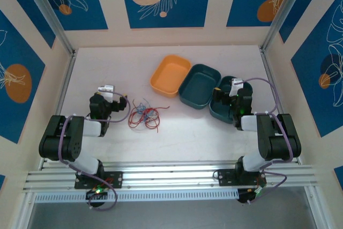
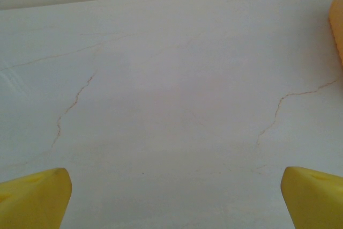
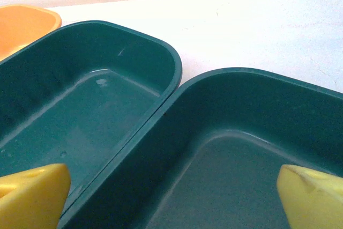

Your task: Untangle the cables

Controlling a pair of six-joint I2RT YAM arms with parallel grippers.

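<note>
From above, the cables (image 1: 144,115) are one small knot left of centre, with strands too thin to tell which crosses which. At centre right, the right arm (image 1: 273,138) covers most of the far-right teal tray (image 1: 213,113).

At the left wrist, the left gripper (image 2: 171,199) has both yellow fingertips clipped by the lower corners, and the orange tray (image 2: 338,20) is a blurred sliver on the right edge.

At the right wrist, the right gripper (image 3: 171,202) is clipped the same way. The middle teal tray (image 3: 134,63) runs off left and bottom, and the far-right one runs off right and bottom.
</note>
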